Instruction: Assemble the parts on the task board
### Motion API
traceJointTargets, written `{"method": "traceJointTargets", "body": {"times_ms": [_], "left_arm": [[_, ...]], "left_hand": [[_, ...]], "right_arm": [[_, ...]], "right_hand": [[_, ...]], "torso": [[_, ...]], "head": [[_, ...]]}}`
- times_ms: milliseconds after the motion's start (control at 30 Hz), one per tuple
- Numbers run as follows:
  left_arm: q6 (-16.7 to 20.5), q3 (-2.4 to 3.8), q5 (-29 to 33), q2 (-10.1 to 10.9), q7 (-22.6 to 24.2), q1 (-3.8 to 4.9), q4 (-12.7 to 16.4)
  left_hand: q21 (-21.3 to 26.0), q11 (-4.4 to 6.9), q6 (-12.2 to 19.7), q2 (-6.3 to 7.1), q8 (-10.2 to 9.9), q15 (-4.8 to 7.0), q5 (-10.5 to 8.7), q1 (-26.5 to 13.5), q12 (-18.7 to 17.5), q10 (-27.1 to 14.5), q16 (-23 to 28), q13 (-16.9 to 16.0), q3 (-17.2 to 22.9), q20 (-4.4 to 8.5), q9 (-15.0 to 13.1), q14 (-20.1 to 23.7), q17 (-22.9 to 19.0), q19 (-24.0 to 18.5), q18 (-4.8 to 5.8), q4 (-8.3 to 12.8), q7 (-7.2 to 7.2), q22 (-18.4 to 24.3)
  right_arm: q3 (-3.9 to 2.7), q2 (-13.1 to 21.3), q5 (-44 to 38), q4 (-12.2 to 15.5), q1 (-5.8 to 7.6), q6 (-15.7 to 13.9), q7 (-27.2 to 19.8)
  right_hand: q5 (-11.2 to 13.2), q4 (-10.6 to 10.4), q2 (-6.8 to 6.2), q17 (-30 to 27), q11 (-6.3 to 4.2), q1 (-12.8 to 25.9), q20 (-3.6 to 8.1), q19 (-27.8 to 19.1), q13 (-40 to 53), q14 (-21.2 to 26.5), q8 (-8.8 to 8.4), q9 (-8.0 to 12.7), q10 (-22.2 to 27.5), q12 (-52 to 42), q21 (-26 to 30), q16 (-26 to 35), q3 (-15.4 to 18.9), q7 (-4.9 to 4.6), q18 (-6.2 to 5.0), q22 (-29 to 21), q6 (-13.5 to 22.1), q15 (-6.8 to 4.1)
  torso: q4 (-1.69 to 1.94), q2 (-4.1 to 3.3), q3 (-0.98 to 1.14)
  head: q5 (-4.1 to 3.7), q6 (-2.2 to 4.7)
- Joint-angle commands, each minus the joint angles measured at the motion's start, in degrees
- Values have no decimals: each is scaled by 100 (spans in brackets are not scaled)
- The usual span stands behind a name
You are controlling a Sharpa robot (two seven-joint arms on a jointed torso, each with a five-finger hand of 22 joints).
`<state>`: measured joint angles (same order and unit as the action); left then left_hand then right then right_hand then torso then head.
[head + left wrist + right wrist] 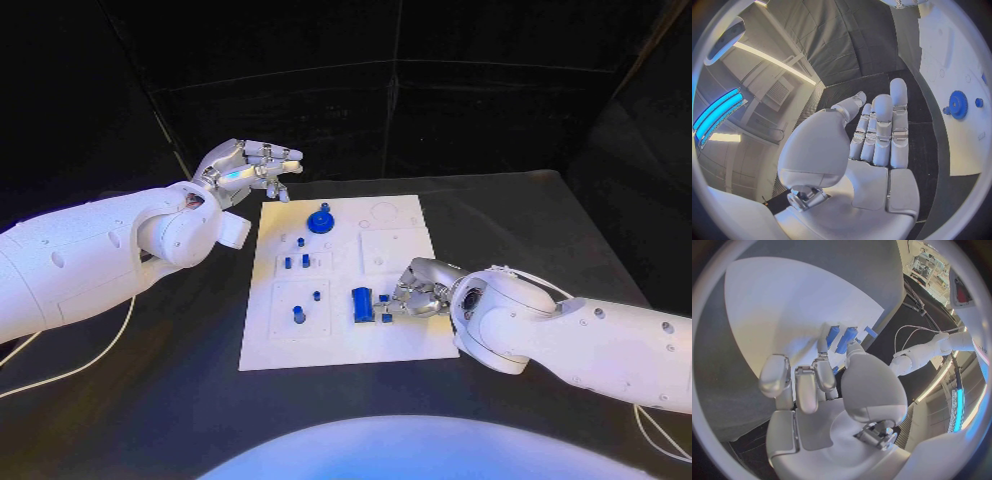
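Black tabletop (173, 400) under me, the white board (346, 340) lying in its middle. My left robot hand (253, 170) hovers off the board's far left corner, fingers together, holding nothing; its wrist view shows the blue gear (959, 104) side-on beside them. My right robot hand (414, 290) hovers over the board's near right part, fingertips (824, 342) at the blue blocks (841, 338); I cannot tell if it grips one.

A black table (173, 400) stands before black curtain walls (433, 60); long ceiling light strips (773, 62) glow toward ten o'clock.
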<state>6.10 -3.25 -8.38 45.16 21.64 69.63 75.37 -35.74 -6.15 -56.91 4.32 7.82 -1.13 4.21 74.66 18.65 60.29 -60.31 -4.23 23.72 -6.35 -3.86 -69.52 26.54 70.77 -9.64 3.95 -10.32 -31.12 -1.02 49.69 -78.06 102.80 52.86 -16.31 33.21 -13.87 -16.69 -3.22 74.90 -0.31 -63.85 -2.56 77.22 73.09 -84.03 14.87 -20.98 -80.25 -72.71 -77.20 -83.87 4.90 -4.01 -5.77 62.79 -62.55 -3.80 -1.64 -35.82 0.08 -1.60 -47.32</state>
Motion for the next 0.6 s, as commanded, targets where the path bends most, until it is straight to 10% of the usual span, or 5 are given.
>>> {"method": "traceJointTargets", "body": {"times_ms": [33,500,600], "left_arm": [[-63,3,20,-5,27,8,-2],[-62,2,20,-14,25,4,-14],[-63,1,20,-14,26,3,-14]], "left_hand": [[20,-1,23,-55,25,4,8,-24,18,-46,-19,6,-9,-30,1,31,-5,-19,-82,6,-17,6],[22,-3,25,-57,25,3,8,-28,21,-49,-14,6,-10,-31,2,38,-21,-19,-82,2,-20,7],[22,-3,25,-57,25,3,8,-28,21,-49,-14,6,-10,-31,2,38,-21,-19,-82,2,-20,7]], "right_arm": [[-1,38,-39,53,6,-115,-74],[-2,156,-113,76,6,-213,-129],[-2,191,-156,76,6,-150,-202]], "right_hand": [[-103,13,97,408,-15,2,25,19,13,-386,29,-20,-20,-25,-3,-14,60,21,51,28,29,-35],[-305,41,163,414,-21,-125,34,22,27,-388,38,-56,-30,-33,-4,-16,153,27,51,32,39,-41],[-317,355,87,396,-24,-680,38,8,13,-383,35,-77,-13,-11,11,-4,108,23,47,11,71,-48]], "torso": [[-3,2,2],[3,8,-4],[4,6,-3]], "head": [[0,-2],[-24,27],[-29,36]]}}
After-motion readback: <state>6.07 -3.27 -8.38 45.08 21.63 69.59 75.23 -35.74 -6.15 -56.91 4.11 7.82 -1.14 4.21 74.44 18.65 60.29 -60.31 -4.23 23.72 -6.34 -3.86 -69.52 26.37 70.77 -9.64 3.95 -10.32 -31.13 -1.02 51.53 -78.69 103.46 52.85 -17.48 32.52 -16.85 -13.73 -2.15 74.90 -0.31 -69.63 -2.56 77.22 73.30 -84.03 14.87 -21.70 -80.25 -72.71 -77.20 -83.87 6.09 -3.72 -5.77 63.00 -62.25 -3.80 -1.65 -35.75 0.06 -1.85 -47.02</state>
